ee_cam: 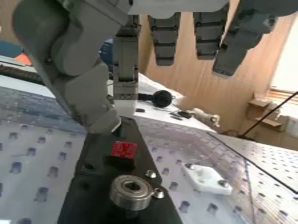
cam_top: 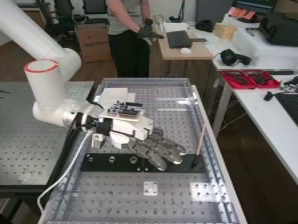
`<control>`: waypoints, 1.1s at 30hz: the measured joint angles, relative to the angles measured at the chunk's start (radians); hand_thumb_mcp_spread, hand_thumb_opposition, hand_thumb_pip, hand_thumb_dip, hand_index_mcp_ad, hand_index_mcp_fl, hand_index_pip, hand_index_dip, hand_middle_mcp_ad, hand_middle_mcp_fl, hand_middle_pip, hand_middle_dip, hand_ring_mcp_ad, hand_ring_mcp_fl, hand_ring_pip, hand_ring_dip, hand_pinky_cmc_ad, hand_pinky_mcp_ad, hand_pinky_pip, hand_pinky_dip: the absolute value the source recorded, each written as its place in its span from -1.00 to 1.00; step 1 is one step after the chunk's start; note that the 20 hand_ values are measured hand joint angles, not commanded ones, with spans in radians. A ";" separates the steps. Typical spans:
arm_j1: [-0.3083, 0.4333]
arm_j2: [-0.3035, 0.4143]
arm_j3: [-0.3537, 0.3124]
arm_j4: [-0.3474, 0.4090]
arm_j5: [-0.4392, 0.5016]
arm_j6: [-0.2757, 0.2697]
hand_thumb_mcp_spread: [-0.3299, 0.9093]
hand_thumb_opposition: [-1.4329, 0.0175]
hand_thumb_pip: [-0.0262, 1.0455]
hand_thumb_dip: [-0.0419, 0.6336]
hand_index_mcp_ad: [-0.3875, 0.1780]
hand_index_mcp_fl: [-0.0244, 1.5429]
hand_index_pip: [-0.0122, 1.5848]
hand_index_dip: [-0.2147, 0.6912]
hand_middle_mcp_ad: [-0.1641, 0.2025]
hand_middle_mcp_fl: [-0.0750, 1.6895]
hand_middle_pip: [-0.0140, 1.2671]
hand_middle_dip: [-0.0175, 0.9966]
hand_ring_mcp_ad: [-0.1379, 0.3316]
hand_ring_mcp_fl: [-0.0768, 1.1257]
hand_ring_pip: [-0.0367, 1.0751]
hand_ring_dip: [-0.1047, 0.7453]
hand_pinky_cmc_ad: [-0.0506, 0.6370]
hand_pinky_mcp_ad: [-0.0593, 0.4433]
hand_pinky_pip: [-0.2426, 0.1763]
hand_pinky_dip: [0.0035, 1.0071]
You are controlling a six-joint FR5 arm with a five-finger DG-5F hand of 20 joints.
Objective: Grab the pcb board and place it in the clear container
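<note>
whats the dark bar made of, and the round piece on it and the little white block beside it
The dark bar looks like black-coated metal, or perhaps plastic: matt, even, opaque. The round piece is probably bare machined steel, going by its grey metallic sheen. The white block seems to be smooth plastic, with no metallic shine.

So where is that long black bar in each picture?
High view: the black bar lies crosswise on the bench, partly behind the fingers of the hand.
Wrist view: the black bar has a round metal piece and a small red piece on it.
Shared landmark: the small white plate on the bench beside the bar.
</note>
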 joint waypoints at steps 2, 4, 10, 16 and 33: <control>-0.002 -0.002 0.002 0.001 -0.003 -0.013 0.14 -0.21 0.56 -0.13 0.07 -0.98 0.97 -0.45 0.46 -0.91 -0.75 -0.72 0.69 -0.88 -0.79 -0.73 0.05 0.10 -0.28 0.11; -0.007 -0.005 0.007 -0.003 -0.012 -0.026 0.14 -0.20 0.56 -0.13 0.07 -0.98 0.97 -0.44 0.46 -0.91 -0.75 -0.72 0.69 -0.88 -0.79 -0.72 0.05 0.10 -0.28 0.11; -0.021 -0.011 0.011 -0.013 -0.038 -0.043 0.19 -0.20 0.56 -0.13 0.07 -0.94 0.97 -0.38 0.46 -0.91 -0.75 -0.72 0.69 -0.88 -0.79 -0.72 0.06 0.10 -0.28 0.13; -0.029 -0.012 -0.011 0.032 -0.060 -0.041 0.21 -0.20 0.56 -0.13 0.06 -0.90 0.98 -0.36 0.43 -0.91 -0.75 -0.72 0.67 -0.88 -0.79 -0.72 0.05 0.04 -0.28 0.13; -0.056 -0.030 -0.024 0.084 -0.114 0.017 0.25 -0.21 0.56 -0.13 0.06 -0.88 0.98 -0.36 0.43 -0.91 -0.75 -0.72 0.64 -0.87 -0.74 -0.72 0.06 0.04 -0.27 0.13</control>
